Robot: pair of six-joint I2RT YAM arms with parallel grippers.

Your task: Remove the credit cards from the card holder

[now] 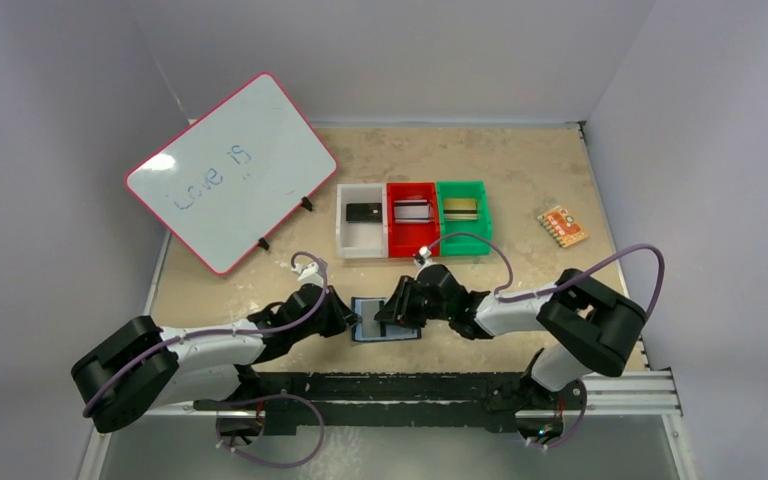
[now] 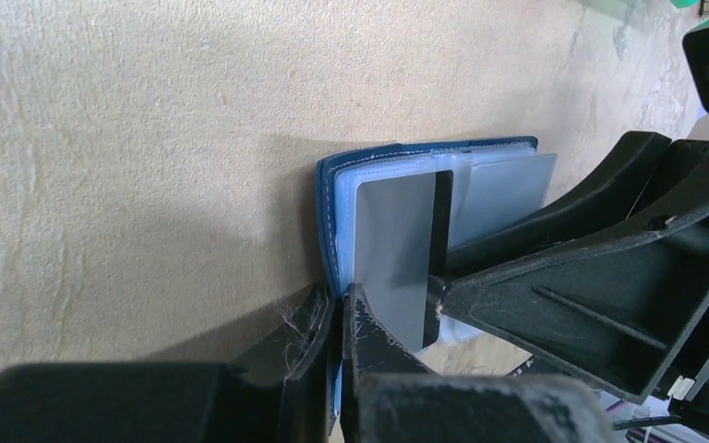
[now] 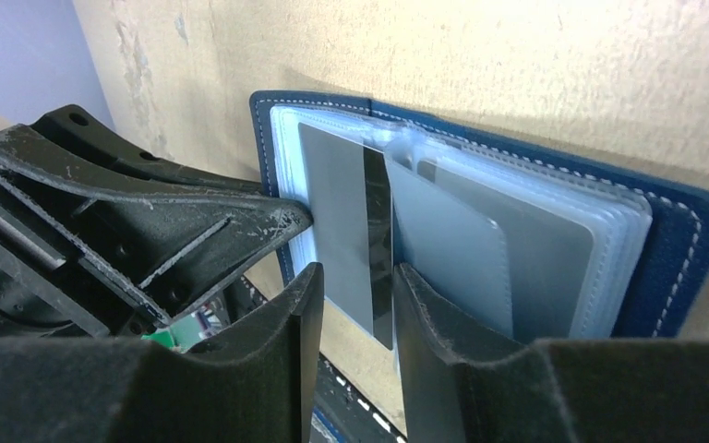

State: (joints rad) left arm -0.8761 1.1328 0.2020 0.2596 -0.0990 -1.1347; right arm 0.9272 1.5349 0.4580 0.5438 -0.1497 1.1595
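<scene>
Clamps card holder [image 3: 678, 249] edge with left gripper [image 2: 340, 309], jaws pressed together. Straddles grey card [image 3: 332, 212] with right gripper [image 3: 351, 295], jaws apart, perhaps touching it.

Both arms reach fwd and inward, elbows out, forearms low, wrists converging at centre. L gripper [image 2: 337, 309]: jaws closed tight, pinching near edge of card holder [image 2: 328, 212]. R gripper [image 3: 358, 277]: jaws part-open, fingertips set down at the holder's open face, grey card [image 3: 337, 221] showing in gap between fingers. Grippers meet almost tip to tip; R finger lies just beside L fingers.
</scene>
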